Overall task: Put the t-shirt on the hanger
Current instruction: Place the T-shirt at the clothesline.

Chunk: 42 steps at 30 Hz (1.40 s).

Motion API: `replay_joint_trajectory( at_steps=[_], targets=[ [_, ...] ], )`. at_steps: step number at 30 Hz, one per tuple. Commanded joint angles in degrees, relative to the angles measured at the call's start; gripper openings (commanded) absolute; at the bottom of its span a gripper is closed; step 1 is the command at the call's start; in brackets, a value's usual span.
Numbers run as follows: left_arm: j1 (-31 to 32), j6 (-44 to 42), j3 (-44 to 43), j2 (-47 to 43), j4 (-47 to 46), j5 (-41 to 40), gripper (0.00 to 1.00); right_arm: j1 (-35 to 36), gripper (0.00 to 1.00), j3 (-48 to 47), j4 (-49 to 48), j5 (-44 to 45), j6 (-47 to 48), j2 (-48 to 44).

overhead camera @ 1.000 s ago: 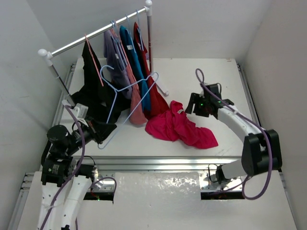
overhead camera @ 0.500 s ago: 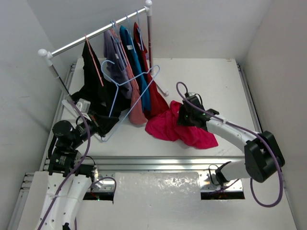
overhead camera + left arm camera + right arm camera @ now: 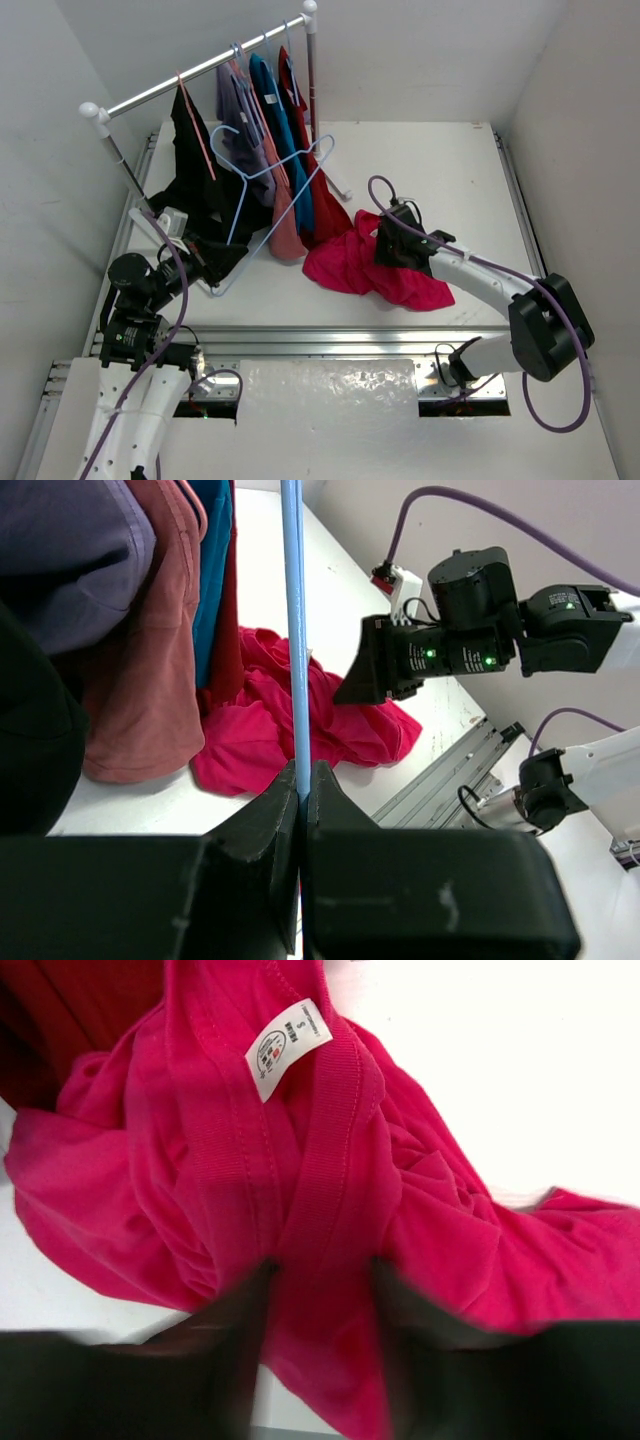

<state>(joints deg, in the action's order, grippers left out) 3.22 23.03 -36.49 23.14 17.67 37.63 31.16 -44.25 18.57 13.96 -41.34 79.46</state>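
Left wrist view shows my left gripper (image 3: 302, 780) clamped on the hanger (image 3: 293, 630) wire. The right wrist view shows the t-shirt (image 3: 150, 1190) with its white label (image 3: 288, 1048), heaped mid-tabletop (image 3: 440, 170) near the front edge. My right gripper (image 3: 322, 1270) straddles its collar (image 3: 335, 1110), and I cannot tell whether it grips.

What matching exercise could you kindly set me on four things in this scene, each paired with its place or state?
Things:
1. t-shirt
2. hanger
3. white label
4. clothes rail

Places or states:
A. carrying hung garments
B. pinched in the shut left gripper
C. crumpled on the table
D. at the t-shirt's neckband

Pairs: 1-C; 2-B; 3-D; 4-A.
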Motion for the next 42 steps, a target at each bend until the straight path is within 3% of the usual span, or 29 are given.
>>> replay_joint_trajectory(
  at_steps=[1,2,4,10,11,13,14,15,22,24,26,27,28,30,33,37,42],
  targets=[
    [-0.76,0.26,0.19,-0.02,-4.14,1.05,0.00,0.04,0.50,-0.83,-0.20,1.51,-0.75,-0.62],
    [-0.76,0.26,0.19,-0.02,-4.14,1.05,0.00,0.13,0.55,-1.10,-0.29,1.51,-0.84,-0.80],
    [-0.76,0.26,0.19,0.07,-4.05,1.05,0.00,0.04,0.55,-1.89,-0.72,1.43,0.03,-1.06],
    [-0.76,0.26,0.28,-0.11,-3.96,0.96,0.00,-0.31,0.37,-4.70,0.32,0.03,2.23,2.53],
    [-0.76,0.35,0.19,-0.20,-3.87,0.96,0.00,-0.22,0.26,-4.44,0.07,-0.76,2.32,3.06],
    [-0.68,0.26,0.28,-0.37,-3.87,0.87,0.00,-0.22,0.18,-2.09,-1.77,-1.91,2.23,2.46],
    [-0.68,0.26,0.28,-0.37,-3.87,0.87,0.00,-0.22,0.06,-1.20,-2.13,-2.70,2.41,1.84],
    [-0.59,0.26,0.28,-0.28,-3.87,0.87,0.00,-0.22,0.02,-0.41,-2.22,-3.40,2.41,0.27],
    [-0.68,0.26,0.28,0.16,-3.79,0.70,0.00,4.08,0.00,8.90,-3.89,-22.82,0.74,-12.74],
    [-0.68,0.35,0.19,0.33,-3.79,0.61,0.00,4.70,0.06,9.01,-1.80,-26.16,1.70,-16.25],
    [-0.68,0.35,0.28,0.68,-3.78,0.61,0.00,4.70,0.30,8.39,0.14,-24.87,3.02,-18.10],
    [-0.68,0.35,0.19,0.68,-3.78,0.52,0.00,4.62,0.50,7.08,3.02,-19.72,4.07,-19.24],
    [-0.68,0.35,0.19,0.77,-3.78,0.34,0.00,4.44,0.54,6.11,4.53,-15.67,4.42,-19.43],
    [-0.68,0.35,0.19,0.68,-3.61,0.08,0.00,3.66,0.58,2.70,6.13,-7.59,6.88,-19.26],
    [-0.68,0.35,0.19,0.68,-3.43,-0.27,0.00,-0.37,0.56,-2.31,5.00,-3.94,10.66,-15.58],
    [-0.59,0.26,0.10,1.03,-3.26,-0.36,0.00,-11.10,0.53,-7.32,0.86,-13.48,12.68,-4.01],
    [-0.32,0.26,0.10,1.30,-3.17,-0.45,0.00,-12.88,0.52,-18.21,2.79,-19.04,17.26,10.43]
  ],
)
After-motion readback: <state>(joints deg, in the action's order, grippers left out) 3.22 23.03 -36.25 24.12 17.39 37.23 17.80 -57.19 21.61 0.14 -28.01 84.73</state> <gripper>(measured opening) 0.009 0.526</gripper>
